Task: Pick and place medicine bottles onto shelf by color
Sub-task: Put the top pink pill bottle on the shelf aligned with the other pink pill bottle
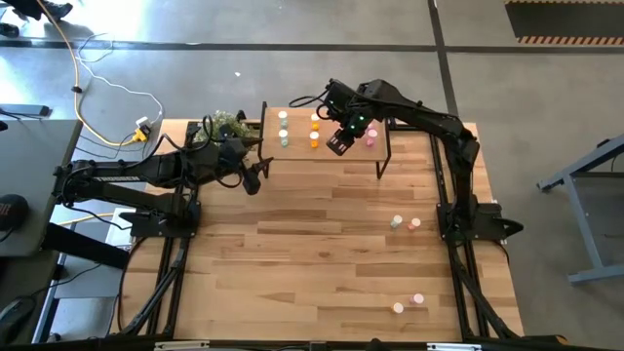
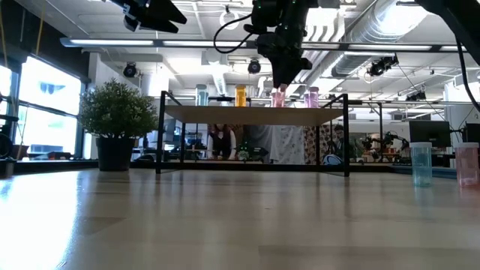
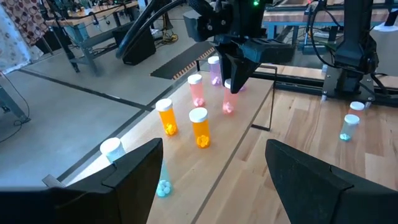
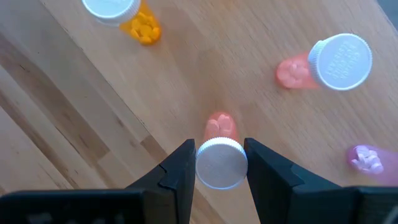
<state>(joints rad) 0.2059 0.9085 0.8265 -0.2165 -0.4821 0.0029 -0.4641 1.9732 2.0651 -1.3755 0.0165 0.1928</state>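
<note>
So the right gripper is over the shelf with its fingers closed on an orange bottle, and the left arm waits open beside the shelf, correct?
Not quite: the bottle between the right gripper fingers is the red-pink bottle, not an orange one, as the right wrist view shows. The orange bottles stand free on the shelf. The rest holds: the left gripper waits open beside the shelf.

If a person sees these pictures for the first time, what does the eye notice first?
First, the right gripper above the shelf, its fingers closed on a red-pink bottle standing among the pink ones. Next, the orange bottles in the shelf's middle. Then the left gripper, open, waiting beside the shelf's left end.
</note>
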